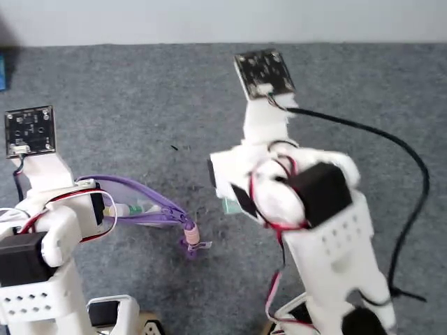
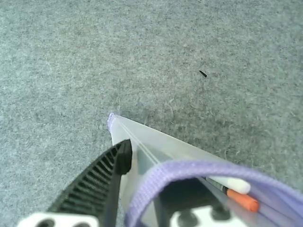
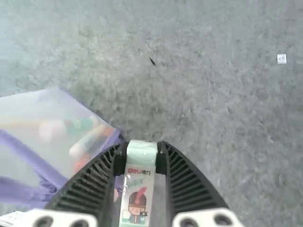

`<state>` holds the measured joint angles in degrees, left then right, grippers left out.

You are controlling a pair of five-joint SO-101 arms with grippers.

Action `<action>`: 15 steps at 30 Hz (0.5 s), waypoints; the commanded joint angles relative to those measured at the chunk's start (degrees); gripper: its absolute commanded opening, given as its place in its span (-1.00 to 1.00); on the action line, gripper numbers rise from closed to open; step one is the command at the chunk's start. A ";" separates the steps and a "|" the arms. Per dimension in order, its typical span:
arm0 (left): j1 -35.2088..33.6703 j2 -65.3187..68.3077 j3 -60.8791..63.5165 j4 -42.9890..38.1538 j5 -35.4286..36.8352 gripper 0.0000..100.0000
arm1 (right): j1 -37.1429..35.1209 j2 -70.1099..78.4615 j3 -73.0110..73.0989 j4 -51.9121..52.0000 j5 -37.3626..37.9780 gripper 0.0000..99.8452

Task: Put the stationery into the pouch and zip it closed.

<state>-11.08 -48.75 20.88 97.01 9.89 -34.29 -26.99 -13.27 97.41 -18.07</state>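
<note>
Pouch (image 1: 157,208) of floppy clear plastic with purple zipper trim lies on grey carpeted table (image 1: 140,105), rim pinched by left gripper (image 2: 147,184). Right gripper (image 3: 141,149) clamps a small pale-green printed block (image 3: 135,189) nearby, likely light, rigid, best held across flat sides.

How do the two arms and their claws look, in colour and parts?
The left arm and the right arm are white shells with black motors and red wires. A thick black cable runs to the right arm. The left claw and right claw have black ribbed fingers.
</note>
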 commanded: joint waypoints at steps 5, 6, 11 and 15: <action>-0.18 0.88 3.65 0.44 0.35 -0.98 | -7.87 -19.47 13.80 -10.42 -0.70 -0.99; -0.09 0.88 3.65 0.35 0.35 -0.98 | -8.48 -22.02 17.05 -13.76 -0.62 -0.99; 0.00 0.88 3.65 0.35 0.35 -0.98 | -9.71 -30.90 31.03 -32.48 -0.35 -0.99; 0.09 0.88 3.65 0.35 0.35 -0.98 | -13.58 -33.19 36.13 -45.23 -0.35 -0.99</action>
<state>-11.08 -48.75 20.88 97.01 9.89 -45.27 -58.20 21.10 61.45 -18.07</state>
